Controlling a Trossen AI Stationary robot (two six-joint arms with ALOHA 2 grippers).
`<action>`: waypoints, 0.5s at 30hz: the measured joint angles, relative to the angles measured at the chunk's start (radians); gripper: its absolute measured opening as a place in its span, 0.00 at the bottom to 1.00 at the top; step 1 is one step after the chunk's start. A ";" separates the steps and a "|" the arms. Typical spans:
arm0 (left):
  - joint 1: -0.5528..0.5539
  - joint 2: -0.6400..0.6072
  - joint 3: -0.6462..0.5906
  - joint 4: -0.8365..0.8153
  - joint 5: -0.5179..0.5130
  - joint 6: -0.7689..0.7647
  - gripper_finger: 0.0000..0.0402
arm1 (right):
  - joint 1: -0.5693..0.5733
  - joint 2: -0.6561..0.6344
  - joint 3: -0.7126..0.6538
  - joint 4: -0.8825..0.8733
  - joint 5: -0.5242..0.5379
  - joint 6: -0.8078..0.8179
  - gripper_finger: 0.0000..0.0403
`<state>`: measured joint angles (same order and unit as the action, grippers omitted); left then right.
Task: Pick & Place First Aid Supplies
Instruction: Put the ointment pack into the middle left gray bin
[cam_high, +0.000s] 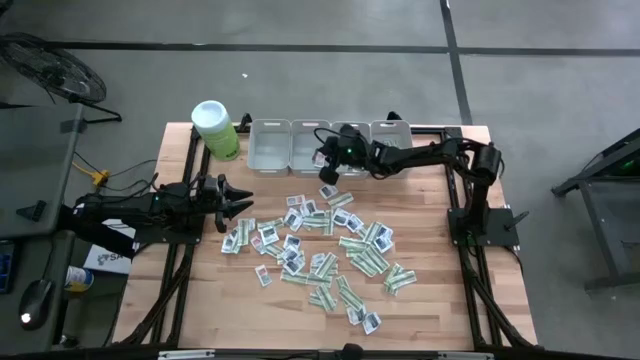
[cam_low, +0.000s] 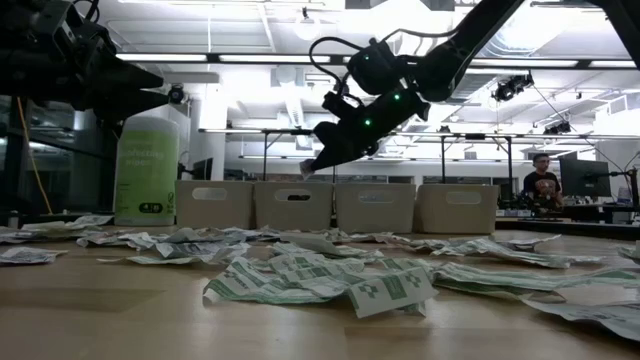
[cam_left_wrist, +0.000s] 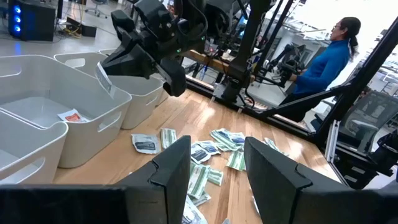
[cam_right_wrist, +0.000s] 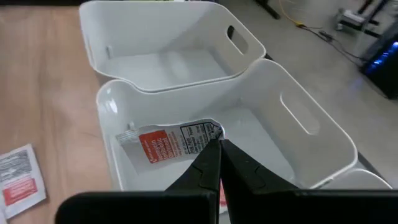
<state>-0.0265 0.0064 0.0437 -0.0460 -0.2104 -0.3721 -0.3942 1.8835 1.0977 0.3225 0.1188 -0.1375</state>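
Between the pinched-together fingers of the right gripper (cam_right_wrist: 217, 144) hangs a white packet with a red print (cam_right_wrist: 168, 144), held by its edge above the open bin (cam_right_wrist: 292, 118), clear of the bin's walls. Beyond it another grey bin (cam_right_wrist: 186, 56) touches the first, rim to rim. Well apart, the left gripper (cam_high: 240, 203) hovers with fingers spread and empty beside the scattered packets (cam_high: 330, 255).
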 joint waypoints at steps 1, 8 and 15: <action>0.000 0.000 0.000 0.000 0.000 0.000 0.37 | -0.004 0.000 0.000 0.004 -0.012 0.000 0.00; 0.000 0.000 0.000 0.000 0.000 0.000 0.37 | -0.007 0.000 0.001 0.039 -0.004 -0.036 0.02; 0.000 0.000 0.000 0.000 0.000 0.000 0.37 | -0.018 0.000 0.001 0.033 -0.006 -0.004 0.14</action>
<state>-0.0265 0.0063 0.0437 -0.0460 -0.2104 -0.3718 -0.4123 1.8834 1.0985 0.3557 0.1132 -0.1420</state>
